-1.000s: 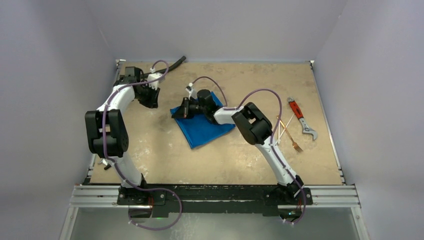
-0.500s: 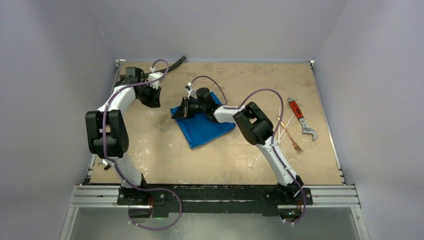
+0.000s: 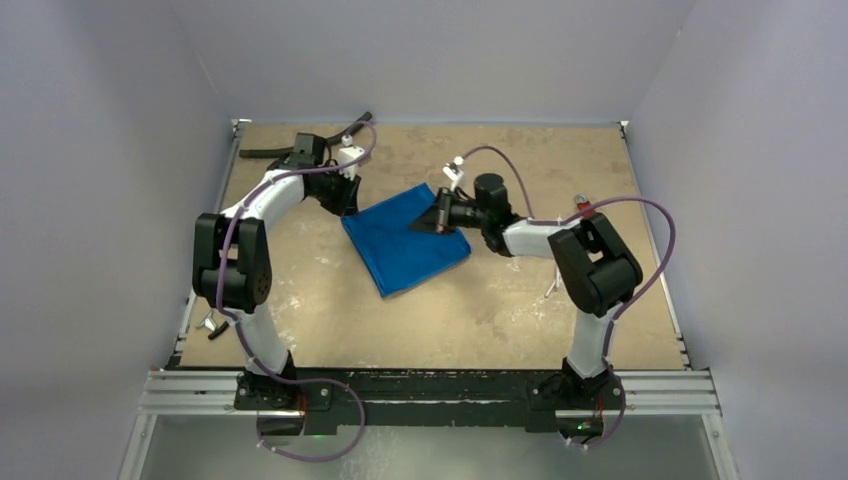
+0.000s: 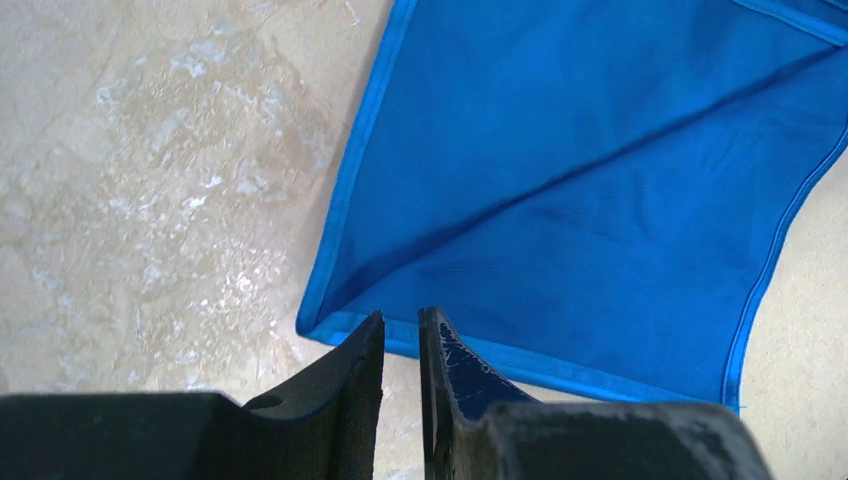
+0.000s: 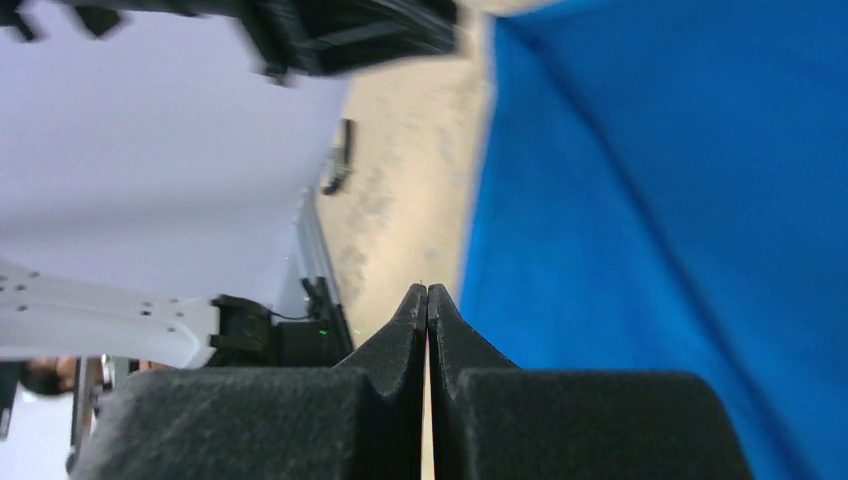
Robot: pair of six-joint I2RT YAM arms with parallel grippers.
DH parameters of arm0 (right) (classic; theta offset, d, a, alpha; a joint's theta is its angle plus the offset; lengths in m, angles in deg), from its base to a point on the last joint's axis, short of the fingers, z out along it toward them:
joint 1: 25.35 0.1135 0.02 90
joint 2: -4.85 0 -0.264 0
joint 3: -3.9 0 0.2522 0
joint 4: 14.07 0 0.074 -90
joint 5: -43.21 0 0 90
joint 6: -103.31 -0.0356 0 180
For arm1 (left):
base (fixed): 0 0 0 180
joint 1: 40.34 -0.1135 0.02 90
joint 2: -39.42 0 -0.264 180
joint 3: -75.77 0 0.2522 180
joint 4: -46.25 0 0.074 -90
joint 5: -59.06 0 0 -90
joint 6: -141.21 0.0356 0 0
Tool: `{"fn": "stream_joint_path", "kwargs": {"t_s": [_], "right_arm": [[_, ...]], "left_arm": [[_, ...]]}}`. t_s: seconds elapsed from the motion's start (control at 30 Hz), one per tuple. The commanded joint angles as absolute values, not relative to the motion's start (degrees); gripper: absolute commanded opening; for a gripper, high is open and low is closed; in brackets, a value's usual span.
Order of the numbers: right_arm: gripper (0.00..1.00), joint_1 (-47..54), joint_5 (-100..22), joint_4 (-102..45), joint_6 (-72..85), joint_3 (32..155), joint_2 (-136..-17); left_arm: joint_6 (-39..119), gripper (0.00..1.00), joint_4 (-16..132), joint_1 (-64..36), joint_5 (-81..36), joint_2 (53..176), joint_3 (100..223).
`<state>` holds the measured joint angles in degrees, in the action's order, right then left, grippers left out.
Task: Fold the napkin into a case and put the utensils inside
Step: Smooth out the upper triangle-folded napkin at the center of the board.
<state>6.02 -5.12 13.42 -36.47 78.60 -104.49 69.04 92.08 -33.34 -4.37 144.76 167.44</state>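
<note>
Napkin (image 4: pixel 600 200) just beyond left pincer (image 4: pixel 401 318)

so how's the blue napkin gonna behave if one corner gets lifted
Probably floppy: the napkin lies flat with a soft diagonal crease, so it should drape from any pinch. Likely light, being thin with narrow hems. A push across the rough-looking table would likely bunch it, not slide it.
</note>
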Motion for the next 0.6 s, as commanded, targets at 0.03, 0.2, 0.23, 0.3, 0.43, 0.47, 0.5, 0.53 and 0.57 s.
{"fn": "stream_joint_path", "kwargs": {"t_s": [0.03,0.2,0.23,0.3,0.43,0.47,0.5,0.53,0.57], "right_arm": [[0.00,0.67,-4.39,10.70,-31.34,68.21,-103.17],[0.00,-1.28,-4.94,11.64,-30.19,65.92,-105.87],[0.00,-1.60,-4.99,11.71,-29.90,66.00,-106.50],[0.00,-2.23,-4.97,11.83,-29.54,66.04,-107.64],[0.00,-2.93,-5.41,10.60,-27.78,66.23,-108.68],[0.00,-3.10,-5.63,10.28,-27.36,66.18,-108.84],[0.00,-3.16,-5.91,10.01,-26.96,65.98,-109.09],[0.00,-3.33,-6.10,9.85,-26.62,65.81,-109.20],[0.00,-3.45,-6.28,9.63,-26.28,65.79,-109.35]], "left_arm": [[68.40,0.17,90.41,-32.52,-2.65,147.13,170.65],[70.66,0.15,90.21,-32.60,-6.30,148.98,169.23],[71.42,0.14,90.02,-32.61,-7.27,149.28,168.48],[72.11,0.14,89.46,-32.58,-8.77,149.53,167.41],[72.92,0.13,88.30,-32.58,-10.71,149.70,166.04],[73.13,0.13,87.97,-32.60,-11.21,149.72,165.82],[73.38,0.13,87.62,-32.61,-11.70,149.70,165.56],[73.56,0.13,87.34,-32.62,-12.14,149.76,165.30],[73.82,0.12,87.17,-32.56,-12.55,149.81,165.03]]}}
